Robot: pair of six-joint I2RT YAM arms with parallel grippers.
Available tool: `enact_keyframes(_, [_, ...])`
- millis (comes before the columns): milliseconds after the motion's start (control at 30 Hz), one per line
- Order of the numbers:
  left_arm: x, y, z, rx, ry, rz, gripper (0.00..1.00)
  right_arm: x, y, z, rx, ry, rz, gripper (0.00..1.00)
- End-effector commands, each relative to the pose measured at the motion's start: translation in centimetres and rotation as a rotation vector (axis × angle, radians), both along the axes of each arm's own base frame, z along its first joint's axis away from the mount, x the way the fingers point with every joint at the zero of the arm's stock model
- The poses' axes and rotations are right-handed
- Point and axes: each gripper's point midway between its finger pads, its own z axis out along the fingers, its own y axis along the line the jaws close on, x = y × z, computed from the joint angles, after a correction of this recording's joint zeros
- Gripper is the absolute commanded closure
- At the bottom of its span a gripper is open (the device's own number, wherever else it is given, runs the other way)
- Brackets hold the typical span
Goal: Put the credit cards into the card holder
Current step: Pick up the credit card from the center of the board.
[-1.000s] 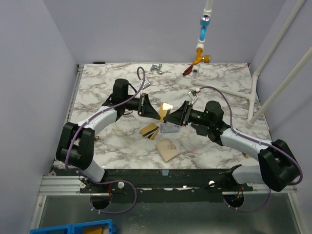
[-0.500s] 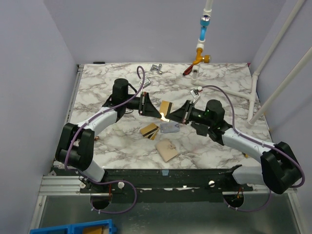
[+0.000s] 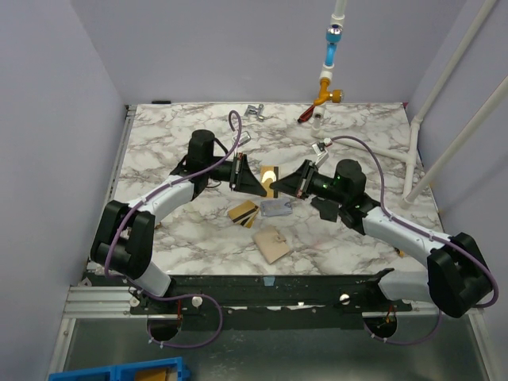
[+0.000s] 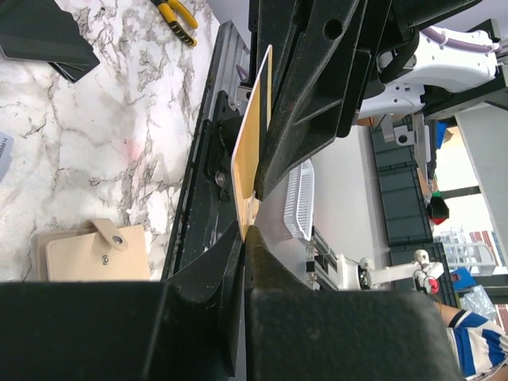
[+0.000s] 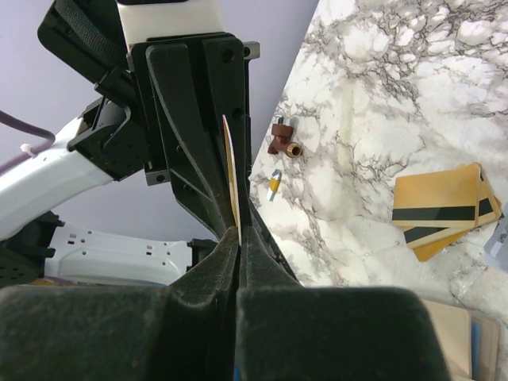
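One gold-tan credit card [image 3: 270, 175] stands on edge in the air above the middle of the table, and both grippers pinch it. My left gripper [image 3: 261, 183] is shut on its left end; the card [image 4: 252, 143] rises from between the jaws [image 4: 244, 230]. My right gripper [image 3: 279, 187] is shut on the other end, the card's thin edge [image 5: 230, 171] showing above its tips [image 5: 240, 238]. More gold cards [image 3: 244, 213] and a grey-blue card [image 3: 276, 209] lie on the marble below. The tan card holder [image 3: 274, 244] lies nearer the front, flap open [image 4: 95, 254].
At the back edge lie a metal fitting [image 3: 255, 110], a red-handled tool [image 3: 305, 114] and an orange and blue hanging fitting [image 3: 328, 79]. White pipes [image 3: 413, 159] stand at the right. Yellow pliers [image 4: 178, 20] lie on the marble.
My right gripper has closed onto the gold card that the left gripper was holding up. Both grippers have drifted slightly with it.
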Motion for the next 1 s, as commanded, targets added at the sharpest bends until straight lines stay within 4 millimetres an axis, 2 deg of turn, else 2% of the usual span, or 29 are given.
enact_keyframes(0, [-0.7,0.0,0.1,0.006,-0.018,-0.004,0.96,0.6,-0.2,2.4,0.045,-0.06,-0.041,0.99])
enact_keyframes(67, [-0.6,0.0,0.1,0.009,-0.027,0.003,0.84,0.6,-0.4,2.0,0.018,-0.053,-0.047,0.99])
enact_keyframes(167, [-0.5,0.2,-0.5,0.058,-0.067,0.021,0.49,0.5,-0.8,-0.2,-0.115,-0.022,-0.04,0.99])
enact_keyframes(200, [-0.4,0.3,-0.6,0.076,-0.092,0.024,0.47,0.5,-1.1,-1.5,-0.193,0.005,-0.033,0.99])
enact_keyframes(300, [-1.0,0.6,-2.7,0.224,-0.227,-0.007,0.47,-0.8,-2.8,-6.4,-0.405,0.104,0.002,0.99])
enact_keyframes(367, [-0.7,1.2,-4.5,0.345,-0.328,-0.007,0.47,-2.1,-3.6,-8.8,-0.46,0.156,0.024,0.99])
enact_keyframes(500, [-0.9,2.4,-5.5,0.416,-0.406,-0.006,0.47,-4.5,-4.7,-12.7,-0.58,0.231,0.056,0.99])
enact_keyframes(667, [-1.6,3.9,-4.5,0.391,-0.388,-0.005,0.47,-7.0,-4.2,-14.0,-0.738,0.216,0.108,0.99])
enact_keyframes(833, [-1.5,5.1,-3.3,0.394,-0.414,-0.004,0.47,-8.3,-3.5,-14.6,-0.836,0.195,0.146,0.99])
enact_keyframes(967, [-1.3,5.4,-3.3,0.42,-0.427,-0.002,0.47,-8.6,-3.4,-16.1,-0.947,0.198,0.149,0.99])
